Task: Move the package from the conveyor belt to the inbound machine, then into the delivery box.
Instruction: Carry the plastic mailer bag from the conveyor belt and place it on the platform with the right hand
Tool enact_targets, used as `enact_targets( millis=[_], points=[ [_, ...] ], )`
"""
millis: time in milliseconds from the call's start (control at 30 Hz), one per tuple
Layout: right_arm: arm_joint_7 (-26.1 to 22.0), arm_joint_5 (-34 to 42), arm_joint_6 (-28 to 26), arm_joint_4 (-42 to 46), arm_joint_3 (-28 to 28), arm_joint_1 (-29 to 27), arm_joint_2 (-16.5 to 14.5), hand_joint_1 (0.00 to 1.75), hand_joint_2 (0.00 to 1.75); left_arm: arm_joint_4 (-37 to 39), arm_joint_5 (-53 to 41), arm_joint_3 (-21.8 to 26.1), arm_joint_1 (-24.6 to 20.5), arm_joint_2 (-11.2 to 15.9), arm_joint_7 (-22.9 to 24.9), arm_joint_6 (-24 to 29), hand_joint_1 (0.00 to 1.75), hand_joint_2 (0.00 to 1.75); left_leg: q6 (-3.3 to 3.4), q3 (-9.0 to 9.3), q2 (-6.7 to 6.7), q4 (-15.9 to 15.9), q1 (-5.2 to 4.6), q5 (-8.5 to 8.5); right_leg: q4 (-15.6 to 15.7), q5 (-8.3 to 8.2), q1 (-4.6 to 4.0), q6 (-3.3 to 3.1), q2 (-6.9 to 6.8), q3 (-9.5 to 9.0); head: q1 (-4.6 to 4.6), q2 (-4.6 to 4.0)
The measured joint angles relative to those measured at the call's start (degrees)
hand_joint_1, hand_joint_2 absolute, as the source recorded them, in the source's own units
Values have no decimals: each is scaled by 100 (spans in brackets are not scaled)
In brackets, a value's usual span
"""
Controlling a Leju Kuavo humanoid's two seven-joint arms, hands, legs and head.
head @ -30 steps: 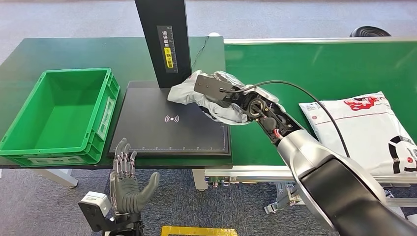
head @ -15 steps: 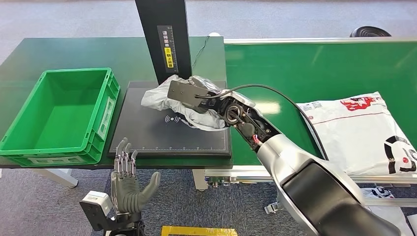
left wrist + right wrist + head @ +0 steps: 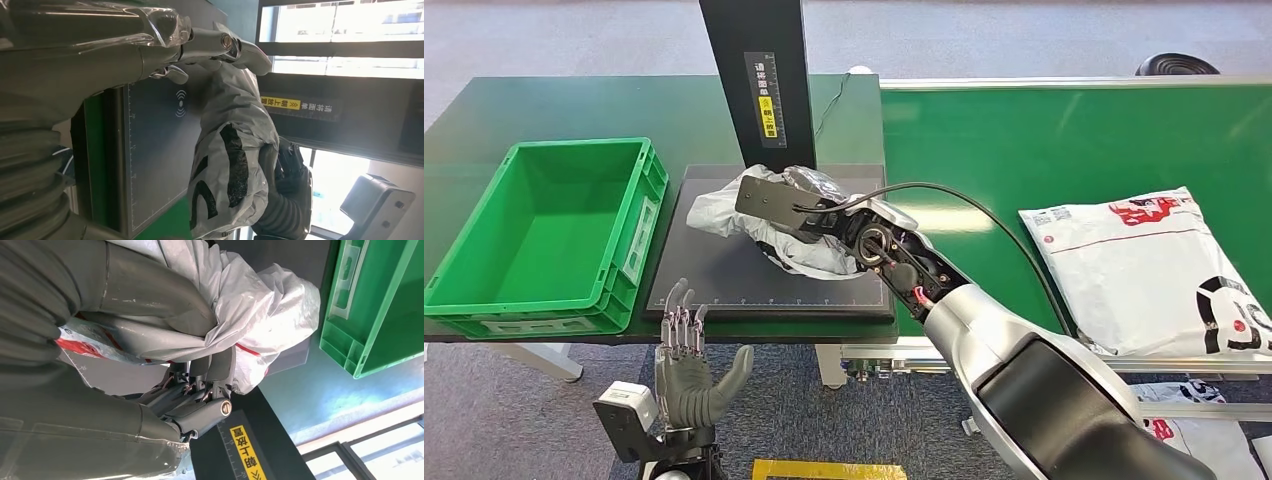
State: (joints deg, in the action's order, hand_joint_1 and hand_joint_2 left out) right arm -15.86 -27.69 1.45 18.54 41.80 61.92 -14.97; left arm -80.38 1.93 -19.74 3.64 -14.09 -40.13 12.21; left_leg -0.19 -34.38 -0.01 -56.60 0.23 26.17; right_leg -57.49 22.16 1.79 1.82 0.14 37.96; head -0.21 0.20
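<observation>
A crumpled grey-white plastic package (image 3: 724, 212) is over the black plate of the inbound machine (image 3: 724, 285), beneath its black post (image 3: 759, 80). My right hand (image 3: 809, 215) grips the package from the conveyor side; in the right wrist view my right hand (image 3: 150, 340) has thumb and fingers bunched into the package's (image 3: 265, 305) film. I cannot tell whether it touches the plate. In the left wrist view the package (image 3: 235, 150) hangs over the plate (image 3: 155, 150). My left hand (image 3: 689, 375) is open, fingers spread, at the table's front edge. The green delivery box (image 3: 639, 215) stands left of the plate.
A large flat white package (image 3: 1154, 265) with red and black print lies on the green conveyor belt (image 3: 1044, 140) at the right. A black cable (image 3: 984, 205) arcs over my right forearm. The post carries a yellow label (image 3: 767, 105).
My right arm has swung left, carrying the package from the plate's conveyor-side corner to its middle under the post. The large package on the belt has drifted slightly left.
</observation>
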Motion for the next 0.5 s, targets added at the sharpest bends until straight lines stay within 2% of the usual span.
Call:
enact_targets(
  millis=[33, 167, 500],
  points=[
    [1, 0, -3, -6, -2, -2, -1, 175, 175, 9, 1, 0, -4, -1, 0, 2, 0, 175, 0, 0, 0, 0, 0, 0, 0, 0, 0, 0, 0, 0, 0, 0],
    [13, -6, -21, -23, -4, -9, -2, 0, 175, 34, 2, 0, -15, -9, 0, 18, 0, 175, 0, 0, 0, 0, 0, 0, 0, 0, 0, 0, 0, 0, -1, 0],
    [101, -83, -136, -50, -60, -56, 27, 0, 175, 122, -1, -2, -77, -27, 0, 27, 0, 175, 0, 1, 0, 0, 0, 0, 0, 0, 0, 0, 0, 0, 0, 0]
  ],
)
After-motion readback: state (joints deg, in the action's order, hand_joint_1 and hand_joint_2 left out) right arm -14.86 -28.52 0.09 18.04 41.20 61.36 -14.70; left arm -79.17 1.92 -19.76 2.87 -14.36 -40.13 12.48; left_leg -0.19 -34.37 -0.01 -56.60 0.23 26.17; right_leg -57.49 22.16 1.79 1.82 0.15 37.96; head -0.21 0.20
